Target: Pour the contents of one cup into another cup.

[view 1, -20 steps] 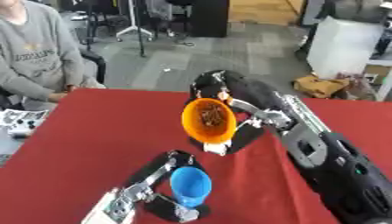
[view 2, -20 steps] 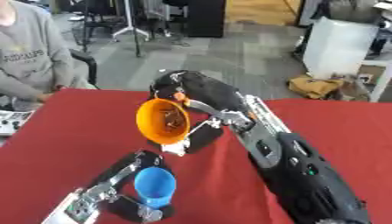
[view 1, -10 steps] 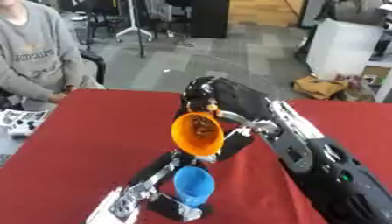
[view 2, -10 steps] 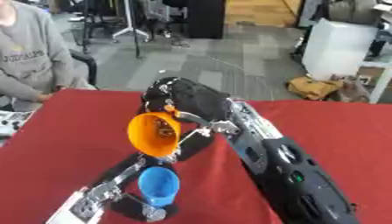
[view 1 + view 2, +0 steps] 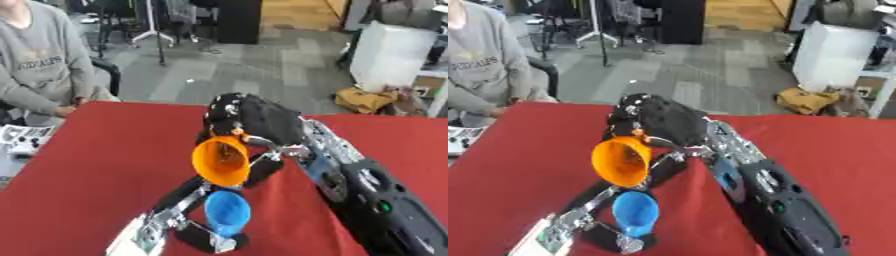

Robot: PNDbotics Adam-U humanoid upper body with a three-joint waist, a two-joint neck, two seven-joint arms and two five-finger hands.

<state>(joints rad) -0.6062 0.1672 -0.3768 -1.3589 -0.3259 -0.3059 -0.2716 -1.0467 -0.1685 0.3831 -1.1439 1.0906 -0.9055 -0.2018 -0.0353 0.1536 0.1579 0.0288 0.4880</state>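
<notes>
Orange cup (image 5: 221,160) held aloft over the red surface (image 5: 96,170), just above and far of the blue cup (image 5: 227,213); tipped hard, long axis near level, mouth facing near. Looks light, rigid plastic, likely slick; best gripped round the wall. Right hand (image 5: 254,122) fingers wrapped round it; left hand (image 5: 188,232) fingers clamped low on the blue cup, mouth up

Red table (image 5: 105,165); white bin (image 5: 398,55) on floor beyond; brown bag (image 5: 363,100) beside it.
</notes>
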